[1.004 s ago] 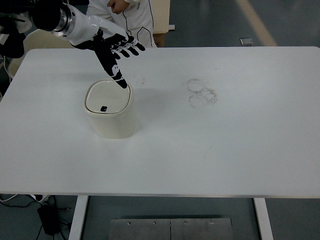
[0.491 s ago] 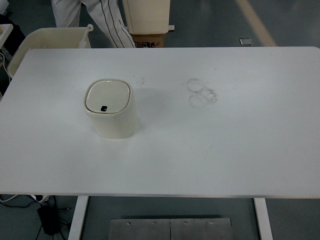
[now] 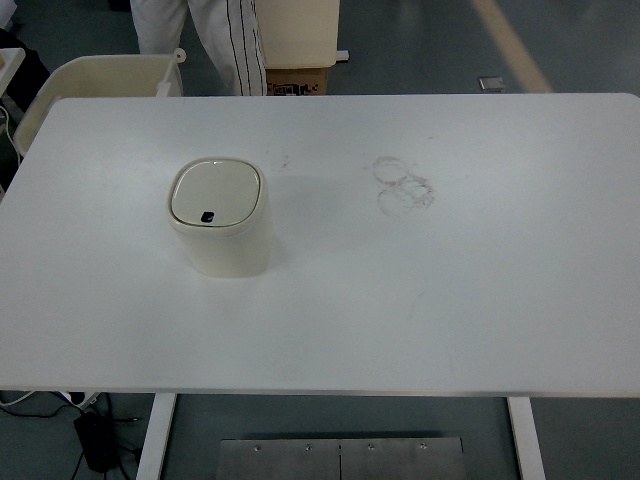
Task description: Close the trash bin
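— On the left half of the white table (image 3: 450, 300), is that the trash bin?

— Yes, 1 cream trash bin (image 3: 222, 240) stands upright there, well apart from the faint ring marks (image 3: 403, 186) toward the middle.

— Is it closed?

— Its lid (image 3: 214, 192) lies flat inside the rim, with the small dark button (image 3: 207, 216) showing at the near edge. It looks shut, so the task seems done.

— And the robot's hands?

— Neither hand is in view, so their state cannot be told. Nothing touches the bin.

— Anyone nearby?

— A person (image 3: 205, 35) in white clothing stands beyond the far edge, beside a cream tub (image 3: 95, 80).
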